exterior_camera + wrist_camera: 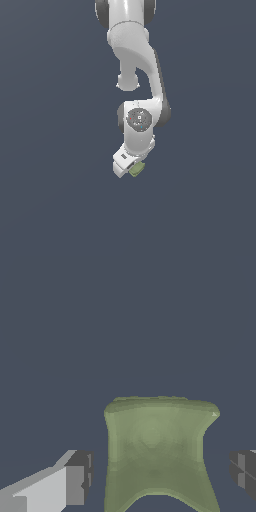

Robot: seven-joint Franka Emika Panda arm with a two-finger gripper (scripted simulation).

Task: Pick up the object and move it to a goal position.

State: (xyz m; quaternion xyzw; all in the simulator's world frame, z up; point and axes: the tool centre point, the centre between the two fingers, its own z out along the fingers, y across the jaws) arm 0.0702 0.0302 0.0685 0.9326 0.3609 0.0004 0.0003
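The object (157, 451) is a small olive-green curved piece with pointed corners. In the wrist view it lies between my two fingers, with a narrow gap on each side. My gripper (161, 475) is open around it, and its dark pads (80, 476) do not touch it. In the exterior view the white gripper (127, 167) hangs low under the arm, and the green object (136, 170) peeks out beside it, partly hidden by the hand.
The white arm (135, 60) comes down from the top of the exterior view. A plain dark grey-blue surface (50, 150) lies all around.
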